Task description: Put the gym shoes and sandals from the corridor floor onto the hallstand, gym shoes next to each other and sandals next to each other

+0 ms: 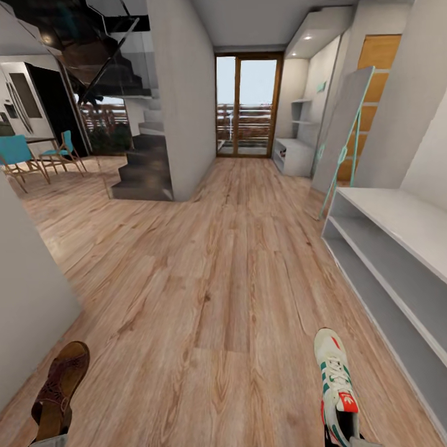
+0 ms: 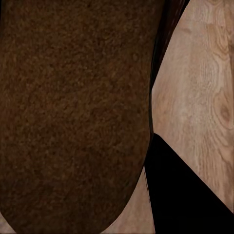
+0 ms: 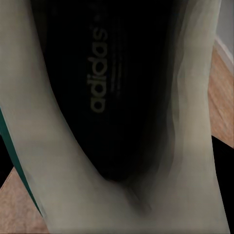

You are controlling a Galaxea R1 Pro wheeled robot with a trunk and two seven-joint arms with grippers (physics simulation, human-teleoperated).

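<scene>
Two open shelf compartments of the light-grey hallstand [image 1: 397, 248], along the right wall, hold nothing; its flat top is bare. A wide stretch of wooden corridor floor [image 1: 217, 279] runs ahead to a glass door [image 1: 248, 105]. One brown sandal [image 1: 61, 385] sits low at the left and one white gym shoe [image 1: 335, 385] low at the right. Whether either gripper is open or closed cannot be told.

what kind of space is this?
Likely a home entrance corridor: wood-plank floor, a low grey shoe rack along the right wall, a glazed door at the far end, and stairs on the left.
</scene>
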